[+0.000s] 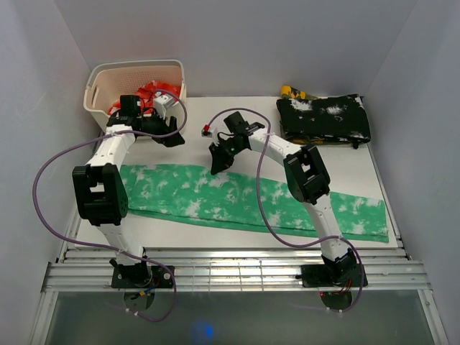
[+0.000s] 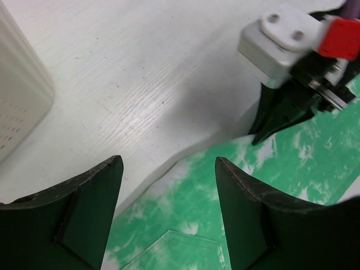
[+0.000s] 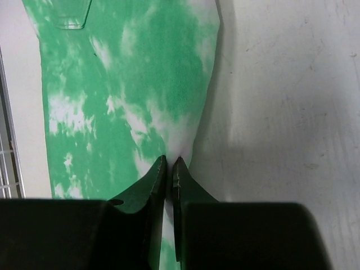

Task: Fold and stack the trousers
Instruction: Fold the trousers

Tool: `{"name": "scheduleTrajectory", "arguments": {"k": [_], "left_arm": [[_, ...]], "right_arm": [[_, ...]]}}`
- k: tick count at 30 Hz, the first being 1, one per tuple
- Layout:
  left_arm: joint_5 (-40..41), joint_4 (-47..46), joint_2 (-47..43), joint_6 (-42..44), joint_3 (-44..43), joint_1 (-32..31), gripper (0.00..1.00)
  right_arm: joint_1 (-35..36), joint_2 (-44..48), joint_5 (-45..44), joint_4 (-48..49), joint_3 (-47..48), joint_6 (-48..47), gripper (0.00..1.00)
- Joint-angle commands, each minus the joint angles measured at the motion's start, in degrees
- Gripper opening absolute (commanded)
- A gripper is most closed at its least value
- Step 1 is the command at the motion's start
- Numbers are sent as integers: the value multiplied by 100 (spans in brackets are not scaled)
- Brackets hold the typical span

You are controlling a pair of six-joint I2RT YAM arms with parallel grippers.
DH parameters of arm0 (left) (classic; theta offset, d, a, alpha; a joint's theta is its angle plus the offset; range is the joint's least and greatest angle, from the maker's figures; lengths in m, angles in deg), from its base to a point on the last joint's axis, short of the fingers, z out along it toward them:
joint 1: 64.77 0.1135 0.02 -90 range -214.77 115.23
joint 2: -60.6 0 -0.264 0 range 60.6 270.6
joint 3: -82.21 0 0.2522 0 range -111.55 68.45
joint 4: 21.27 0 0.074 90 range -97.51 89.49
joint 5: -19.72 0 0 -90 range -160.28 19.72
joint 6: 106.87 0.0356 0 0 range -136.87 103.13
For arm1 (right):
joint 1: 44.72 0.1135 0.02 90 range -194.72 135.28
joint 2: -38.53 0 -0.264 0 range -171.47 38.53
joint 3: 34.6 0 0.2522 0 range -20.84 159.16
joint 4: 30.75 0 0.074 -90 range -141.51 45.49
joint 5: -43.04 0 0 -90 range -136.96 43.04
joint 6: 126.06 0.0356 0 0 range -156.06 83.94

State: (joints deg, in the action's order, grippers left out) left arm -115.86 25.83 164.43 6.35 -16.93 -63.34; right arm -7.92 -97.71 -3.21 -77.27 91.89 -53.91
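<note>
Trousers of soft bright green cloth [image 1: 215,200], white-blotched, lie flat across the white desk [image 1: 244,144]. Right end effector [image 3: 170,164] pinches their far edge mid-length; left end effector [image 2: 169,166] hangs wide over the far-left edge. It should probably bite that edge before both lift.

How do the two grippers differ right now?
The left gripper is open, with nothing between its jaws, while the right gripper is shut and appears to pinch the trousers at their far edge. The left gripper hangs nearer the basket; the right one sits toward the cloth's middle. Both are at that far edge.
</note>
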Motion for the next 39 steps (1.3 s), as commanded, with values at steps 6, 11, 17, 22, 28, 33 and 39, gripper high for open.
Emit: {"name": "scheduleTrajectory", "arguments": {"k": [6, 11, 17, 22, 28, 33, 39], "left_arm": [[392, 23, -284, -617, -146, 85, 73], [611, 260, -513, -574, 83, 59, 74], [806, 988, -487, -38, 145, -38, 74], [1112, 1543, -426, 691, 171, -731, 75], [1156, 2387, 40, 1167, -154, -1136, 75], [1666, 2107, 67, 1018, 65, -1338, 75], [2624, 1632, 172, 842, 286, -1707, 74]], "right_arm": [[1074, 1627, -1972, 978, -1828, -1185, 8], [1962, 2075, -4244, 2455, -3413, -1896, 8], [2832, 1795, -6523, 4468, -4776, -2766, 8], [3316, 1330, -7713, 6436, -5655, -3882, 8], [3606, 478, -8645, 9573, -6649, -5614, 8], [3747, 46, -8848, 10807, -6913, -6161, 8], [3879, -253, -8971, 11474, -6957, -6573, 8]]}}
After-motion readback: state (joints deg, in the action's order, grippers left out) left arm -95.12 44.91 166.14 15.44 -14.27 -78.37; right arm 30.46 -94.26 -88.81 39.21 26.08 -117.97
